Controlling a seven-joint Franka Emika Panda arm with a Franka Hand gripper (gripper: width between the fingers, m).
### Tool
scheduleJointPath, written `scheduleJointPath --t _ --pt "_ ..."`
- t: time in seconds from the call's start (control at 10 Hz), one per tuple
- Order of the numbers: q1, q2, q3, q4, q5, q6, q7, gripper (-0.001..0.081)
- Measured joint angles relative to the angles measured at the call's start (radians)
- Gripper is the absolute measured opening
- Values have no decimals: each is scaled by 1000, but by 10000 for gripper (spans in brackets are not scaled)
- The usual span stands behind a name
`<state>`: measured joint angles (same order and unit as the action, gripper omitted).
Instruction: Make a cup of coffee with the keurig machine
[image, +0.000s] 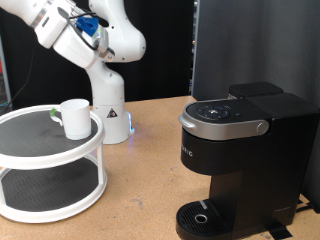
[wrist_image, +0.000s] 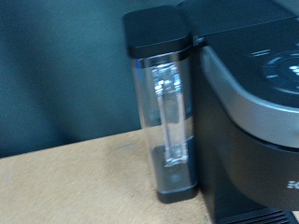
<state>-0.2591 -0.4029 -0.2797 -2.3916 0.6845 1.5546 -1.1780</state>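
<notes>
Dark curtain behind, brown wooden desk (image: 150, 140) below. Pincer itself in view at the exterior view's upper left, wrist view shows no fingers, so cannot tell if apart or together, and nothing is seen held. Arm is raised high above the white two-tier stand (image: 50, 165), well apart from everything. Cup (image: 74, 117) sits upright on the stand's top shelf, at the exterior view's left, untouched, with something small and greenish just beside it, too small to tell. Keurig (image: 240, 150) stands at the exterior view's right, lid down, drip base (image: 205, 218) bare, no cup under the brew head. Wrist camera faces the keurig's side: clear water tank (wrist_image: 168, 121) with black cap, looks near empty, hard to tell.

Judgement: early stage, cup not yet placed, no brewing started. Any grasp of the cup calls for a descent toward the stand's top shelf with fingers apart, clearing the stand's rim.
</notes>
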Motion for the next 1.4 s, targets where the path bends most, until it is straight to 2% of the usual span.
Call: scheduleJointPath --t 0.3,0.8,1.2,1.4 --pt "-32 -20 -32 -43 47 13 -1 2" --pt "-81 -63 -132 -55 -38 -125 -77 2" --pt "-86 -65 -145 -55 -30 -131 -78 2" --pt "-87 -66 -184 -55 -28 -141 -105 2"
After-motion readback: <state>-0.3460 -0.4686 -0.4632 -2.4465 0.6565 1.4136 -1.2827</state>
